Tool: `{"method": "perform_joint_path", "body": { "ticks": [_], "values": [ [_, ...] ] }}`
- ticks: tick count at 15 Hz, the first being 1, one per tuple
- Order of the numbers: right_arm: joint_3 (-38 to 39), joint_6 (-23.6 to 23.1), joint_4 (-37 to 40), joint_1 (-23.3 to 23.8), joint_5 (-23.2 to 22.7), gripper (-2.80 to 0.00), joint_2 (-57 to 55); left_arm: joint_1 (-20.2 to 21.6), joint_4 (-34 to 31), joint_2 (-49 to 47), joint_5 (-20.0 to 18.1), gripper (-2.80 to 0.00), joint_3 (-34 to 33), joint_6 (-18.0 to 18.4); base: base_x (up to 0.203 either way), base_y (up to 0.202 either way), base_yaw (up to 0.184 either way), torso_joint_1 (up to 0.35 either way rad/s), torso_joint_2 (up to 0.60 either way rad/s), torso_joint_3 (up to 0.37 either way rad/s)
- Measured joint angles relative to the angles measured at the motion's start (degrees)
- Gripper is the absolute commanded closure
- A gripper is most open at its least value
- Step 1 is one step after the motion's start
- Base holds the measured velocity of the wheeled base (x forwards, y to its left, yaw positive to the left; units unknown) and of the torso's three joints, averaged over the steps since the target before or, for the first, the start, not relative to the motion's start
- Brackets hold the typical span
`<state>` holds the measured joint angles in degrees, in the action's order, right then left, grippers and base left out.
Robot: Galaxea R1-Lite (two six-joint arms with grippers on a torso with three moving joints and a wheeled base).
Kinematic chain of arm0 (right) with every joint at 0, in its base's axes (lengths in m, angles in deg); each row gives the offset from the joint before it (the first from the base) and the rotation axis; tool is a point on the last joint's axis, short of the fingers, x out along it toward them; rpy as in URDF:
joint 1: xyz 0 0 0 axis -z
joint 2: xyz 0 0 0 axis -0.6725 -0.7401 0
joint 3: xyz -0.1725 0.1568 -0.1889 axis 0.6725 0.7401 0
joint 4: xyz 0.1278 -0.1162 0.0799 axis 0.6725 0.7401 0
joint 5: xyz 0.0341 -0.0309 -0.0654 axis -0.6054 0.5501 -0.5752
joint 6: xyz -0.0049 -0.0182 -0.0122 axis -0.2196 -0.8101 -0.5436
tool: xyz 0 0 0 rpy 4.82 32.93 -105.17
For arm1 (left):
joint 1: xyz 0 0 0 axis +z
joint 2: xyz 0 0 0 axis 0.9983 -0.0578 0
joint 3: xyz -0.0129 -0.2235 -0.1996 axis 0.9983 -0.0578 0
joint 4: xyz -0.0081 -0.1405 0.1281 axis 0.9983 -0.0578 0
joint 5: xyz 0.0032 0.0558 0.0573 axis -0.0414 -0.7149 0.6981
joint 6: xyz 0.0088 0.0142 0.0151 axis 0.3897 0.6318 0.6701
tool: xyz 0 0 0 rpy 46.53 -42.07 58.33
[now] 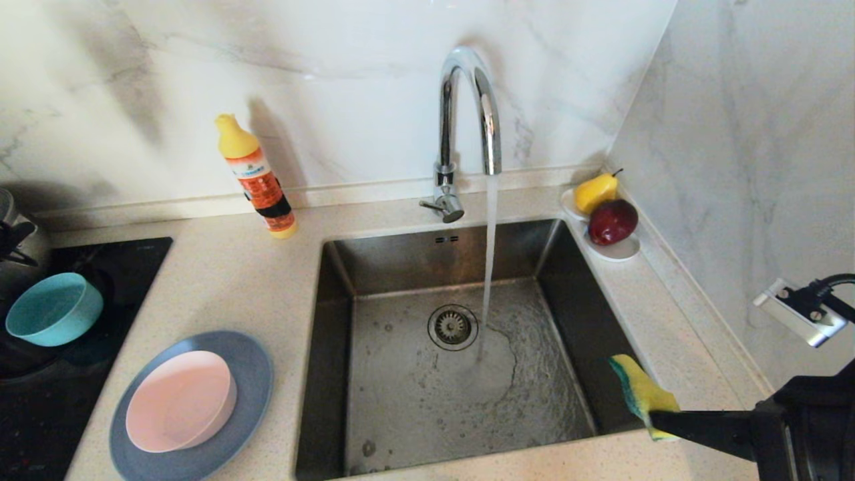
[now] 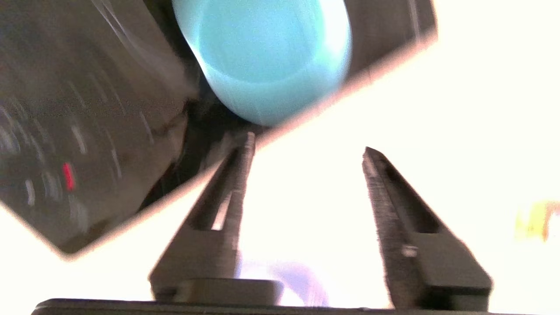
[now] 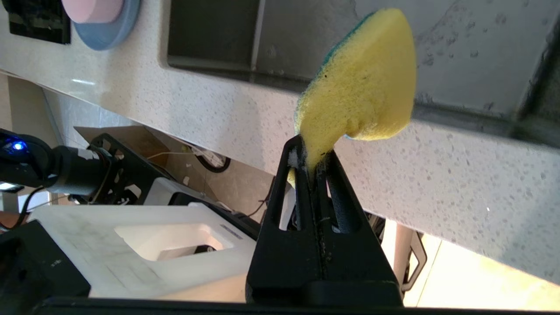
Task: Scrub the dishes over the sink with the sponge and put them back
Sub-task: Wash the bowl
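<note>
1. Steel sink [image 1: 568, 280] fills centre frame in the head view; tap [image 1: 467, 120] runs, water pooling right of the drain strainer [image 1: 452, 327]. Basin holds no dish.
2. Speckled beige counter [image 1: 220, 280] wraps the sink, marble walls behind and right, black hob [image 1: 40, 401] at the left edge.
3. Grey-blue plate [image 1: 254, 374] sits lower left on the counter, pink bowl [image 1: 180, 401] stacked inside it.
4. Teal bowl [image 1: 53, 308] is far left on the hob, upright, mouth facing up. In the left wrist view it lies straight ahead of the left gripper [image 2: 306, 151], just beyond the tips.
5. Left gripper: jaws apart, nothing between them, out of the head view. It's the nearer arm to all three dishes; my read is that the next pick is the teal bowl's rim, so the approach has to line one finger inside the mouth.
6. Right gripper [image 3: 313, 164] at lower right, clamped on the sponge [image 1: 641, 394]; the sponge pokes out over the sink's right rim, long axis pointing up-left toward the basin.
7. Clutter: orange bottle [image 1: 260, 180] upper left, white dish with pear [image 1: 596, 192] and apple [image 1: 612, 221] upper right. Both well apart from the work path.
</note>
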<state>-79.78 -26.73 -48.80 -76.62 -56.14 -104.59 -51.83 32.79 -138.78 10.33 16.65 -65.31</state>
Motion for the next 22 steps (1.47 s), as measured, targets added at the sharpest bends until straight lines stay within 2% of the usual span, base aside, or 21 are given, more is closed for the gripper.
{"method": "perform_joint_path", "body": {
  "ticks": [3,5,8,9,13,17,19,22],
  "values": [
    [0.4,0.0,0.0,0.0,0.0,0.0,-0.2,-6.0,-7.4,6.5,-1.3,0.0,-5.8,8.7,0.0,0.0,0.0,0.0,0.0,0.0],
    [0.4,0.0,-0.1,0.0,0.0,0.0,-0.3,-9.5,-7.8,10.7,-1.3,0.0,-13.8,14.0,0.0,0.0,0.0,0.0,0.0,0.0],
    [0.2,0.0,-0.1,-0.1,0.0,0.0,-0.3,-13.5,-7.6,15.2,-1.0,0.0,-24.5,18.4,0.0,0.0,0.0,0.0,0.0,0.0],
    [0.2,0.0,-0.1,0.0,0.0,0.0,-0.3,-14.7,-6.6,16.1,-1.0,-2.8,-27.7,19.2,0.0,0.0,0.0,0.0,0.0,0.0],
    [0.7,0.1,0.0,0.0,0.0,0.0,-0.2,-16.7,2.8,17.2,-0.4,-2.8,-37.5,20.4,0.0,0.0,0.0,0.0,0.0,0.0],
    [1.2,0.1,-0.1,0.0,0.0,0.0,-0.1,-16.9,8.0,14.8,5.1,-2.8,-40.1,20.3,0.0,0.0,0.0,0.0,0.0,0.0],
    [1.4,0.2,-0.1,0.0,0.0,0.0,0.2,-17.0,9.6,13.4,5.0,-2.8,-41.4,20.0,0.0,0.0,0.0,0.0,0.0,0.0],
    [2.1,0.2,-0.1,0.0,0.1,0.0,0.5,-17.2,13.9,11.3,2.7,-2.8,-43.5,19.7,0.0,0.0,0.0,0.0,0.0,0.0]
  ]
}}
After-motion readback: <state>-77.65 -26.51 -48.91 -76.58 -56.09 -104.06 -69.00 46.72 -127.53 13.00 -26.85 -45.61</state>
